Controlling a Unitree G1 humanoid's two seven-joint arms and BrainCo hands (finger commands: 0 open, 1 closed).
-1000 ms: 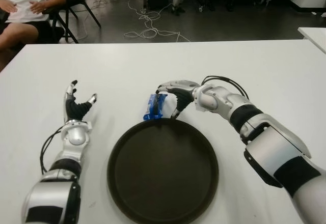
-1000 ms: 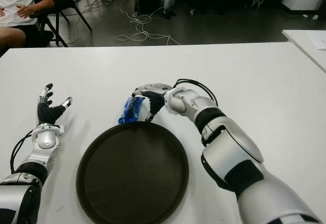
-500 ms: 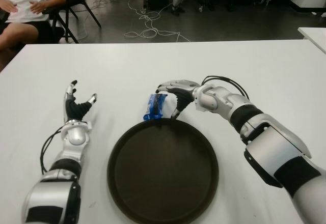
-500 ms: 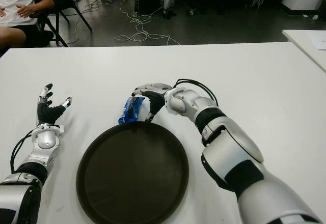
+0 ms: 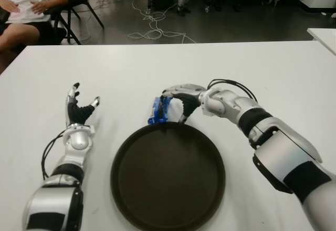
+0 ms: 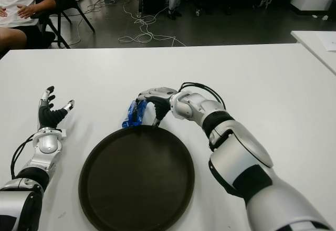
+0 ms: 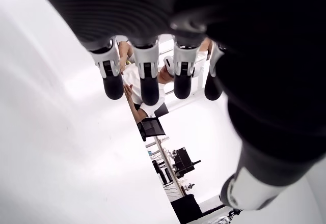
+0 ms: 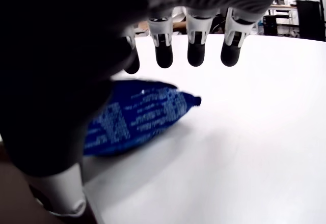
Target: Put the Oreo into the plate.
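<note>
We see the dark round plate [image 5: 168, 176] on the white table [image 5: 273, 73] with nothing in it. The blue Oreo packet [image 5: 158, 110] lies on the table just beyond the plate's far rim, not inside it. Our right hand [image 5: 178, 97] arches over the packet, fingers [image 8: 196, 48] spread above it without closing on it; the thumb reaches down beside the packet near the rim. Our left hand [image 5: 77, 110] shows well to the left of the plate, fingers spread and holding nothing.

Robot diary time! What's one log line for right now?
right hand: over Oreo pack, open, not gripping | pack: on table behind plate | left hand: idle, left of plate
</note>
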